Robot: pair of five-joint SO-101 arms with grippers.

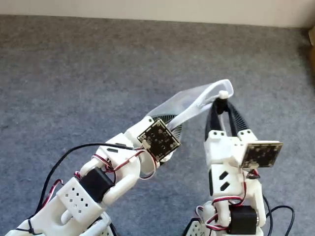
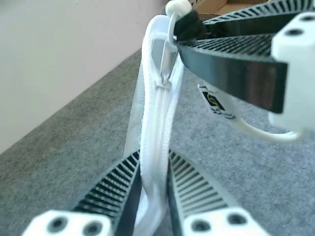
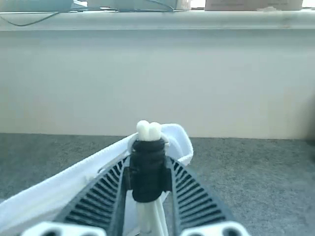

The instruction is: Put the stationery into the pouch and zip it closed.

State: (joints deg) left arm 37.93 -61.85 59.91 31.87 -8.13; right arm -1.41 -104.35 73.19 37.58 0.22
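Note:
A translucent white pouch [image 1: 189, 105] hangs lifted above the grey carpet, stretched between my two grippers. My left gripper [image 1: 168, 127] is shut on one end of the pouch's zipper edge [image 2: 153, 147]. In the left wrist view the strip runs up between the fingers [image 2: 194, 189] to the metal slider [image 2: 165, 69]. My right gripper [image 1: 221, 102] is shut on the black zipper pull [image 3: 146, 167], which has a white bead [image 3: 148, 130] on top, at the pouch's far end. Between the slider and my left fingers the zip looks closed. I cannot make out the pouch's contents.
Grey carpet [image 1: 74, 73] covers the work surface, with a pale wall [image 1: 147, 9] along its far edge. A small printed label [image 2: 216, 105] hangs from the pouch. A cardboard box [image 2: 221, 5] stands behind the right gripper.

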